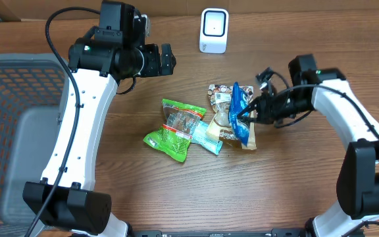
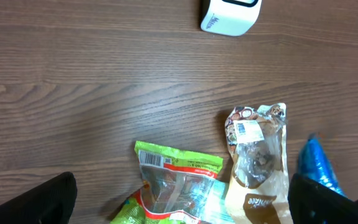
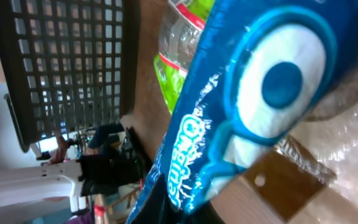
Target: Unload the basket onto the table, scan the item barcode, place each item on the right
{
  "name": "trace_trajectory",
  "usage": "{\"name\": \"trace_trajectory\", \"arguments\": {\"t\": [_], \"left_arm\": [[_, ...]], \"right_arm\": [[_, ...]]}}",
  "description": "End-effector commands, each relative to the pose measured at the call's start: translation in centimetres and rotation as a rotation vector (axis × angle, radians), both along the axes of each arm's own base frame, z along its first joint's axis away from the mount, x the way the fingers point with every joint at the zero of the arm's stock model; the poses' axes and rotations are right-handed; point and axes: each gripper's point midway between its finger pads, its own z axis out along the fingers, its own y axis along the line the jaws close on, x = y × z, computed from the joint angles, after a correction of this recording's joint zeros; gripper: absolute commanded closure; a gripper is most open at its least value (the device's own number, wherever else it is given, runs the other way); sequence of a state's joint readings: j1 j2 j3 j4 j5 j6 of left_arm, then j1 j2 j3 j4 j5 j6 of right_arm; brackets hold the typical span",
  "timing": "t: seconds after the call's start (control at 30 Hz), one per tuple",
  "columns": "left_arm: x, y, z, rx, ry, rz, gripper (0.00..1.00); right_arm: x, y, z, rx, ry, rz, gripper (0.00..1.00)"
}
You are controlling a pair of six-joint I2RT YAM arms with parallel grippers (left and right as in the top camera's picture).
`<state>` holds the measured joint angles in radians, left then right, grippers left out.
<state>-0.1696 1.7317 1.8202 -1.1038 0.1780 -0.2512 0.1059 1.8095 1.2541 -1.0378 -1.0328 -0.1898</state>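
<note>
A blue snack packet point(image 1: 241, 112) stands lifted on edge beside a small pile, and my right gripper point(image 1: 253, 109) is shut on it. Up close in the right wrist view, that blue packet point(image 3: 247, 93) fills most of the frame, pinched in the right gripper point(image 3: 188, 208). The white barcode scanner point(image 1: 214, 30) stands at the back of the table. My left gripper point(image 1: 168, 59) hovers open and empty, high over the table left of the scanner point(image 2: 229, 14). Its fingers point(image 2: 48, 200) frame the pile from above.
The pile holds a green packet point(image 1: 175, 128), a teal packet point(image 1: 208, 136) and a tan see-through packet point(image 1: 224, 108). A dark mesh basket point(image 1: 12, 118) takes up the left side. In the left wrist view the green packet point(image 2: 173, 186) lies beside the tan one point(image 2: 257, 162).
</note>
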Motion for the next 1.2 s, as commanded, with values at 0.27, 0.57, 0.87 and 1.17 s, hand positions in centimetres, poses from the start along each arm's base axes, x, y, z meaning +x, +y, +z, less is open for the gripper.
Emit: {"name": "trace_trajectory", "arguments": {"t": [0.27,0.57,0.87,1.17], "left_arm": [[0.2,0.2,0.8,0.017,-0.029,-0.016,0.00],[0.2,0.2,0.8,0.017,-0.029,-0.016,0.00],[0.2,0.2,0.8,0.017,-0.029,-0.016,0.00],[0.2,0.2,0.8,0.017,-0.029,-0.016,0.00]], "right_arm": [[-0.1,0.0,-5.2,-0.023,0.082,-0.037,0.67],[1.3,-5.4,-10.1,-0.500,0.204,-0.235,0.59],[4.5,-3.3,-1.7,-0.621,0.006,-0.179,0.55],[6.1,0.8,-2.9,-0.792,-0.228,-0.108,0.27]]}}
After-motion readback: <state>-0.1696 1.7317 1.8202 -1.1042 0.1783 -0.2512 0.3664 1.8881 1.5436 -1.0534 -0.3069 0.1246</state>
